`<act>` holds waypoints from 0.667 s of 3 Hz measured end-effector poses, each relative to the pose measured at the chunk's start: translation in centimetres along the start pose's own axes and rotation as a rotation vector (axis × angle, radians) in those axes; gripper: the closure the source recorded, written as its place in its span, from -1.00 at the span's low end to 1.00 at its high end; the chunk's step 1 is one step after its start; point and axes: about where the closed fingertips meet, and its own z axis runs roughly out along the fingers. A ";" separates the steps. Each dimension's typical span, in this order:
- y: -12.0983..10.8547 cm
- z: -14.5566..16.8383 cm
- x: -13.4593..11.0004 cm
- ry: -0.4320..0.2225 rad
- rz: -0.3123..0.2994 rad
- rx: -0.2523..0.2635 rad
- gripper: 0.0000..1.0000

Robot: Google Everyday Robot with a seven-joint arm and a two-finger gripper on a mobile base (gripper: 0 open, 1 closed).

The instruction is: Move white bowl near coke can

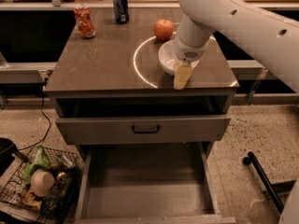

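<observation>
- Camera view looks down on a brown desk (103,64) with a white robot arm reaching in from the upper right.
- The end effector (182,73) hangs at the near rim of the white bowl (166,56), on the right side of the desk close to the front edge. A pale yellow part of it touches or nearly touches the bowl's outer wall. It is slightly open, but I cannot tell whether it has hold of the bowl.
- The white bowl sits just in front of an apple (163,29), inside a thin white ring (135,62) marked on the desk.
- The coke can (84,21) stands at the far left corner, well apart from the bowl.
- Progress, as a judgement: the arm has reached the bowl, but the move is not yet done. Carrying the bowl across the desk to the far left and setting it down beside the coke can is all left to do.
- Count: one white bowl, one coke can, one dark blue can (121,6) at the far edge, one apple.
</observation>
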 end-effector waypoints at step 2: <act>0.0 -0.1 0.0 0.000 0.000 0.000 -0.41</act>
